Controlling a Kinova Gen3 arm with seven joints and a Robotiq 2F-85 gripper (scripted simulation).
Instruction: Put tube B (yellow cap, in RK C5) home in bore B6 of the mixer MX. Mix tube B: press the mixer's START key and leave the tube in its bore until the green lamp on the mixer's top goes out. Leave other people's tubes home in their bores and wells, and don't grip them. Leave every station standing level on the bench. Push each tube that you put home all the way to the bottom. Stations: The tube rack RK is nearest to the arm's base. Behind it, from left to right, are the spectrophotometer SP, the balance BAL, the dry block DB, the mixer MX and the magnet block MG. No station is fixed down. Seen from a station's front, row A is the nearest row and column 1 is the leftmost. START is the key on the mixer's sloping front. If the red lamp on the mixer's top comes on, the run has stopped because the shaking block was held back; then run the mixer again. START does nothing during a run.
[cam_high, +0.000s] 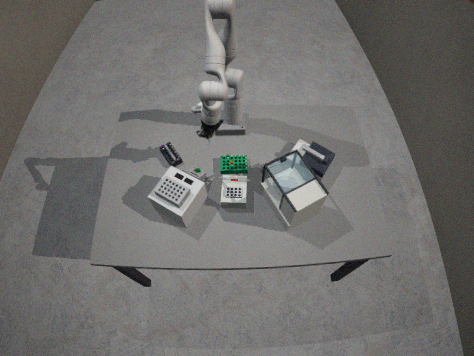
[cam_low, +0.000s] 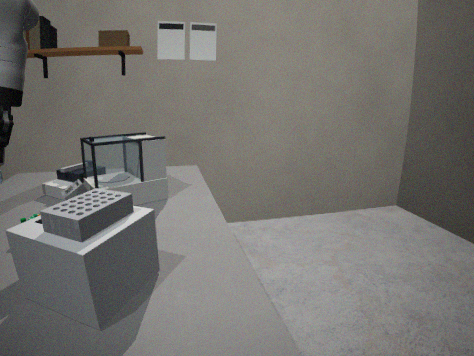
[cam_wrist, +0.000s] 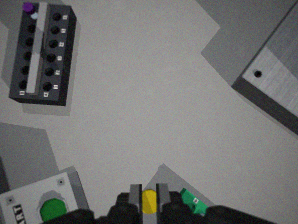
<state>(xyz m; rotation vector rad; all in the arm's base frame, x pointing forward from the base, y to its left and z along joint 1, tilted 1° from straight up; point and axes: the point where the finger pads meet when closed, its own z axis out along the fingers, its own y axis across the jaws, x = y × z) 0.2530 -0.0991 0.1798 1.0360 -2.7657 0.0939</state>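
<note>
Tube B, a slim tube with a yellow cap (cam_high: 209, 140) (cam_low: 1, 175) (cam_wrist: 149, 202), is being held in the end effector (cam_high: 208, 135) (cam_low: 2, 161) (cam_wrist: 149, 200), fingers nearly closed on the cap. It is hanging above the table (cam_high: 280, 245) (cam_low: 210, 280) (cam_wrist: 135, 95), clear of the green rack (cam_high: 221, 170) (cam_wrist: 188, 197). Farther on, the white box-shaped mixer (cam_high: 191, 212) (cam_low: 47, 267) (cam_wrist: 30, 192) is standing with B6 still needing its tube. Bore should be approached from above, tube vertical and centred, then seated fully without side load; round green START key (cam_high: 198, 170) (cam_wrist: 53, 209) shouldn't be brushed.
</note>
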